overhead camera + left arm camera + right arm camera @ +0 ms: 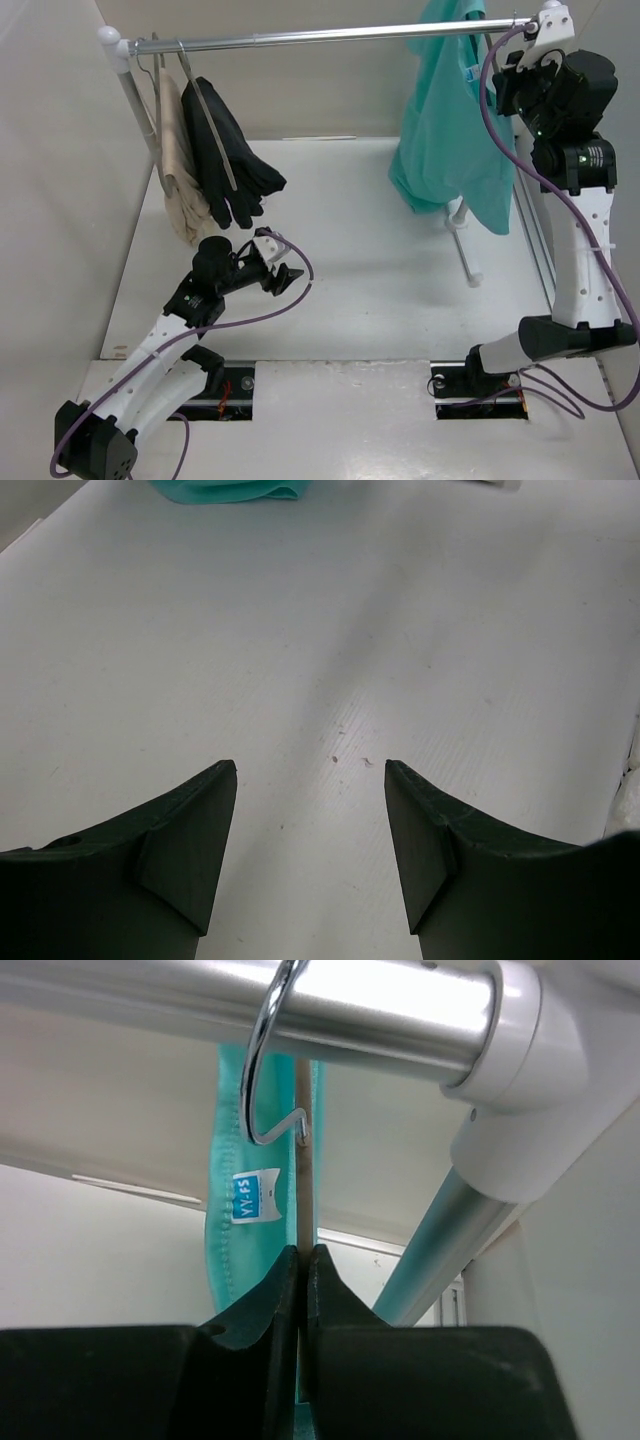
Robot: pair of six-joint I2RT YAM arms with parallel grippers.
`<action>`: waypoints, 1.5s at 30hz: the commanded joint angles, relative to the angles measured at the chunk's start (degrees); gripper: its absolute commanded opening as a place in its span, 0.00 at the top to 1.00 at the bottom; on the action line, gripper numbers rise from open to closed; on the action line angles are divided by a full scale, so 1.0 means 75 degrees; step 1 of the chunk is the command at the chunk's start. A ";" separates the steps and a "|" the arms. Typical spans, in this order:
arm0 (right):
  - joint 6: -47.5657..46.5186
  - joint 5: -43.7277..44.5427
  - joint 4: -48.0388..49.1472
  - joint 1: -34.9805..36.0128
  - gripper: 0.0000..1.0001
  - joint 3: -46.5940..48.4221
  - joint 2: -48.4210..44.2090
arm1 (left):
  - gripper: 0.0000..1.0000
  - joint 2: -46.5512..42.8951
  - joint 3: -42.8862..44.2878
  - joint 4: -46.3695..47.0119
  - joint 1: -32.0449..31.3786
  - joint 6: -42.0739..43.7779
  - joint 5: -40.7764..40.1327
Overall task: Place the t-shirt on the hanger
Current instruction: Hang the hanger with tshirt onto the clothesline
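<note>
The task looks to be at its last step. The t-shirt (445, 130) hangs from the right end of the rail (300, 38), over the far right corner of the table (350, 270), and what remains is likely the release. The right wrist view shows what the top view cannot: the hanger (262, 1070) has its hook over the rail, the shirt's collar and label (253, 1196) sit just beside its stem, and the right gripper (302, 1260) is pinched narrow on that stem below the hook. From above, cloth and arm hide most of the hanger. The next move probably calls for parting the jaws and backing straight away, so the hook is not dragged off the rail. The left gripper (310, 770) hovers wide apart and empty, low just left of the table's middle. Its camera catches only bare table and a scrap of teal. Only the top view shows the black garment (225, 160) and beige garment (178, 175) at the rail's left end.
</note>
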 commanded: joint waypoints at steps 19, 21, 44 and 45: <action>-0.2276 0.1281 -0.0252 0.0715 0.00 -0.0921 -0.3213 | 0.42 0.0008 0.0142 -0.0223 0.0007 0.0268 -0.0017; -0.2476 0.0323 0.0098 0.0891 0.00 -0.1214 -0.3401 | 0.42 0.0008 0.0142 -0.0305 0.0007 0.0269 -0.0088; -0.0215 -0.2082 0.2186 0.1572 0.00 -1.1000 -0.3414 | 0.41 -0.0285 -0.0831 0.0140 0.1248 0.0362 -0.0745; -0.0215 -0.2315 0.2406 0.1571 0.00 -1.1164 -0.3413 | 0.41 -0.0285 -0.0831 0.0140 0.1249 0.0362 -0.0745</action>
